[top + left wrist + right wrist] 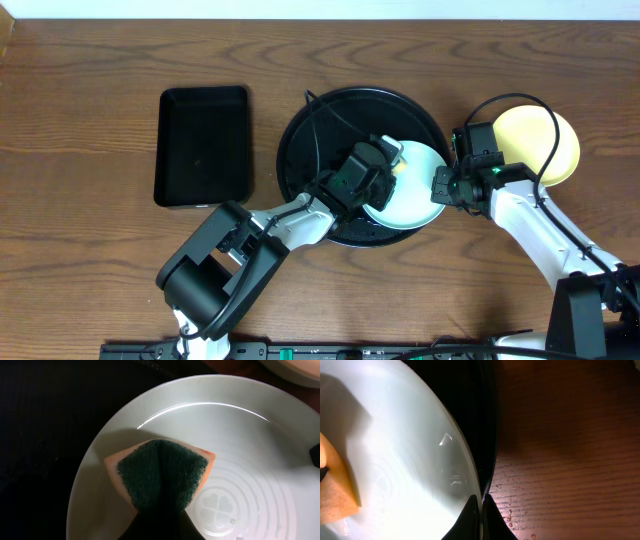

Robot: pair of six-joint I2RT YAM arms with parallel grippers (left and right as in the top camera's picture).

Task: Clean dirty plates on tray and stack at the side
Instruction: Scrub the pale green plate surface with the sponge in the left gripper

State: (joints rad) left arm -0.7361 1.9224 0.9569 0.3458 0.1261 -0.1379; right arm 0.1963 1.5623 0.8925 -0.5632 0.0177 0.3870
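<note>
A pale mint-blue plate (418, 188) lies in the right part of the round black tray (300, 150). My left gripper (385, 165) is shut on an orange sponge with a green scouring face (160, 477) and presses it on the plate (240, 450). My right gripper (440, 187) is shut on the plate's right rim (476, 505), one finger on each side. The plate (395, 450) and the sponge's orange edge (335, 490) show in the right wrist view. A pale yellow plate (545, 140) lies on the table right of the tray. The third plate is hidden.
A smaller rectangular black tray (203, 143) stands left of the round tray. Water drops (512, 510) lie on the wooden table by the tray's rim. The yellow plate's edge shows at the top right of the left wrist view (295, 370).
</note>
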